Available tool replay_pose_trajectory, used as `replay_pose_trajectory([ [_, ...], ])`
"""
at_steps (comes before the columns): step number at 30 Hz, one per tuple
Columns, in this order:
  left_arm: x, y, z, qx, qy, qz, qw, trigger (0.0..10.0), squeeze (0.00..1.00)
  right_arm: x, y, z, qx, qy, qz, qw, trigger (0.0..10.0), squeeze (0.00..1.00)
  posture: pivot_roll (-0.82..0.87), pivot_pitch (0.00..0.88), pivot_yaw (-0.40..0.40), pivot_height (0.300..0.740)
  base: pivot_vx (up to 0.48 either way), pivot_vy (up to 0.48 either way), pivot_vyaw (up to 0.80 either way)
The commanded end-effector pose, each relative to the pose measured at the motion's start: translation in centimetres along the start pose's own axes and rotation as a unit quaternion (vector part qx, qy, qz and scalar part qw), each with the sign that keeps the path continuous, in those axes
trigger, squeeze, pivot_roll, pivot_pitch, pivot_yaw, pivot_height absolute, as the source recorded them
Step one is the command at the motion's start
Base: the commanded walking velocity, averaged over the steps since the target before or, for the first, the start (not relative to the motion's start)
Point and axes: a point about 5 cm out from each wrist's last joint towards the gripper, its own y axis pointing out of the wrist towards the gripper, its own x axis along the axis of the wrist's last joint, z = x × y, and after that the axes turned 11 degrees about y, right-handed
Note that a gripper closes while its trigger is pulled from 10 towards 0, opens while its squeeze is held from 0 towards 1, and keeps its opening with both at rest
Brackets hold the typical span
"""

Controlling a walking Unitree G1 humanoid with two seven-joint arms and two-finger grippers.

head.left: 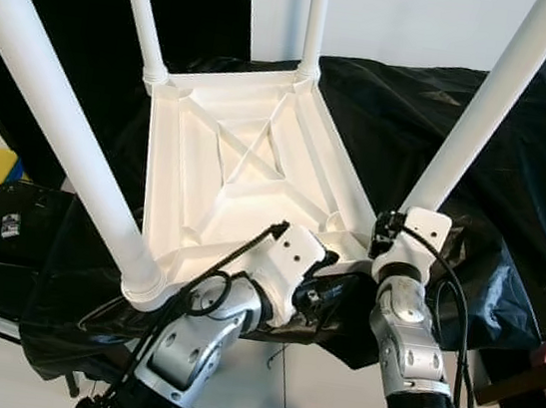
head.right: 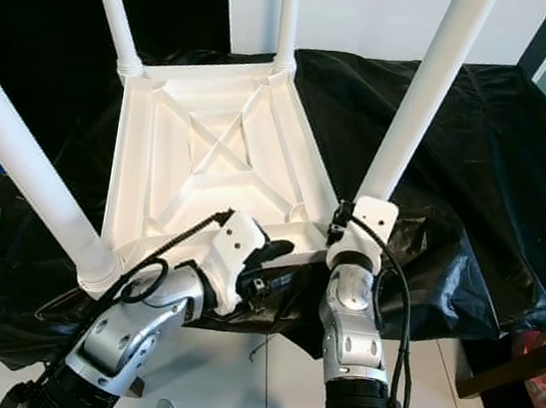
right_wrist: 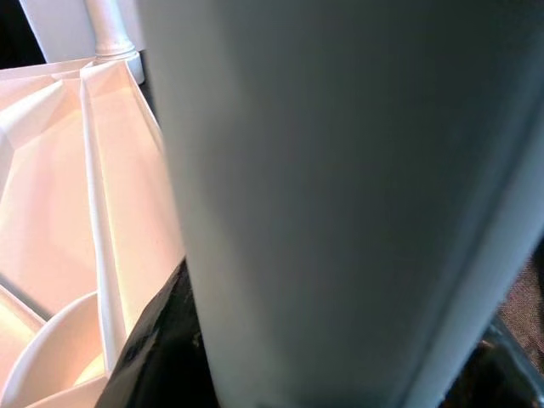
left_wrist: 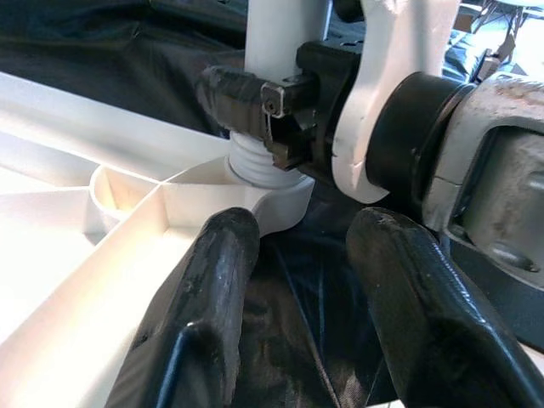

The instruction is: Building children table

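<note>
Right end effector [left_wrist: 255,115] is clamped around the base of the near-right leg [head.right: 423,98], where it meets the upturned tabletop [head.left: 248,161]. Left end effector [left_wrist: 306,289] is spread wide at the tabletop's near edge, just beside that corner. Tabletop lies on a black sheet [head.left: 516,196] covering the counter.

Tabletop [head.left: 247,170] and legs [head.left: 488,102] appeared smooth white plastic (slightly glossy); the sheet [head.left: 516,196] beneath was crinkled, shiny black plastic film.
</note>
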Motion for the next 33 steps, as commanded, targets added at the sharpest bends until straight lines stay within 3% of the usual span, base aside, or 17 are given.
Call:
replay_pose_trajectory([
  [1,-0.8,-0.2,0.7,0.054,-0.006,0.028,0.998,10.0,0.0,-0.8,-0.5,-0.2,-0.002,0.006,0.019,1.0,10.0,0.0,-0.02,0.062,0.004,0.74,0.0,0.0,0.0],
  [2,-0.8,-0.2,0.7,0.054,-0.006,0.028,0.998,10.0,0.0,-0.8,-0.5,-0.2,-0.002,0.006,0.019,1.0,10.0,0.0,-0.02,0.062,0.004,0.74,0.0,0.0,0.0],
  [4,-0.8,-0.2,0.8,0.06,-0.001,0.025,0.998,10.0,0.0,-0.3,-0.6,0.1,0.016,0.004,0.004,1.0,10.0,1.0,-0.02,0.068,0.002,0.74,0.0,0.0,0.0],
  [9,-0.6,-0.2,0.9,0.066,0.008,0.021,0.998,10.0,0.0,0.5,-0.6,-0.2,0.055,0.002,-0.012,0.998,10.0,1.0,-0.03,0.072,0.0,0.74,0.0,0.0,0.0],
  [18,-0.5,-0.4,1.2,0.067,0.021,0.022,0.997,10.0,0.0,2.0,-0.2,-2.7,0.171,-0.018,-0.01,0.985,10.0,1.0,-0.03,0.078,0.004,0.74,0.0,0.0,0.0],
  [19,-0.4,-0.4,1.2,0.067,0.023,0.022,0.997,10.0,0.0,2.1,0.0,-3.2,0.198,-0.017,0.003,0.98,10.0,0.64,-0.03,0.081,0.007,0.74,0.0,0.0,0.0],
  [20,-0.4,-0.4,1.3,0.067,0.026,0.022,0.997,10.0,0.0,2.4,0.3,-3.6,0.23,-0.028,0.011,0.973,10.0,0.0,-0.03,0.083,0.013,0.74,0.0,0.0,0.0],
  [23,-0.4,-0.4,1.4,0.067,0.029,0.022,0.997,10.0,0.0,2.4,0.4,-3.8,0.259,-0.031,0.024,0.965,10.0,0.0,-0.03,0.083,0.014,0.74,0.0,0.0,0.0],
  [28,-0.2,-0.2,1.4,0.061,0.037,0.02,0.997,10.0,0.0,3.0,1.4,-3.7,0.349,-0.05,0.055,0.934,10.0,0.0,-0.03,0.074,0.023,0.74,0.0,0.0,0.0],
  [30,-0.2,-0.2,1.4,0.061,0.037,0.02,0.997,10.0,0.0,3.0,1.4,-3.7,0.349,-0.05,0.055,0.934,10.0,0.0,-0.03,0.074,0.023,0.74,0.0,0.0,0.0],
  [33,-0.2,0.0,1.4,0.05,0.026,0.023,0.998,10.0,0.0,2.7,2.8,-3.4,0.391,-0.073,0.089,0.913,10.0,0.0,-0.04,0.075,0.024,0.74,0.0,0.0,0.0],
])
